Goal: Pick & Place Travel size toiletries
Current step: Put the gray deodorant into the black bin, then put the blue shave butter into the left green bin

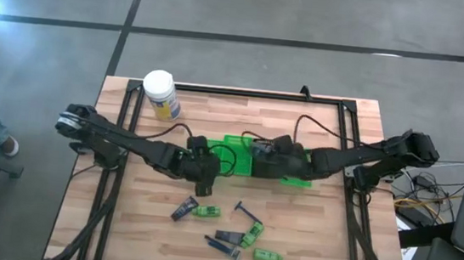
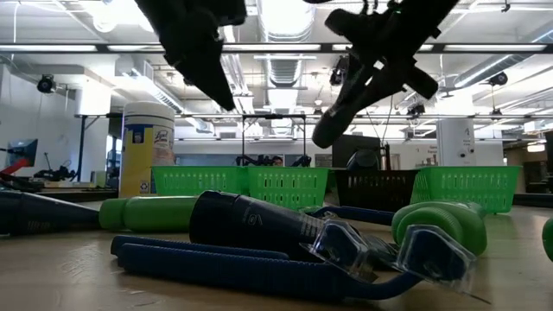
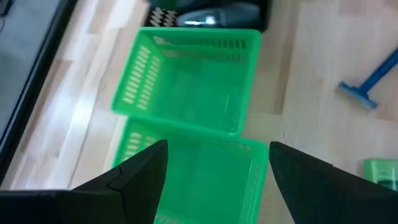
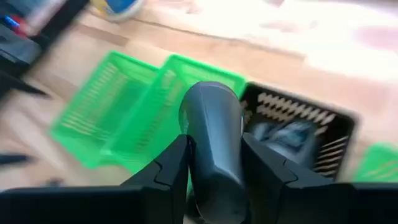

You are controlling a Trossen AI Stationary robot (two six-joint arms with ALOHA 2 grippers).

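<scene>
From above, both arms are reaching in over the middle of the wooden worktop [image 1: 307, 240]. The left gripper [image 1: 207, 181] is hanging just beside the row of green bins [image 1: 235, 143], and the right gripper [image 1: 259, 154] is sitting over that row. Several travel size toiletries [image 1: 231, 231] are lying scattered on the near half of the worktop: green bottles, dark tubes and blue razors. A white canister [image 1: 160, 94] is standing at the far left corner.

At table height, a dark grey bottle [image 2: 251, 226] and a blue razor [image 2: 259, 269] are lying closest to the camera, with a green bottle [image 2: 155, 212] behind them. The right gripper is hanging above, carrying a dark grey tube [image 2: 333, 117]. Green bins and a dark bin [image 2: 376, 188] are lining the back.

From the left wrist, the left gripper's jaws are standing wide apart and empty above two green bins, with a blue razor lying off to one side.

From the right wrist, the right gripper's jaws are clamping the dark grey tube, holding it above the green bins and the dark bin.
</scene>
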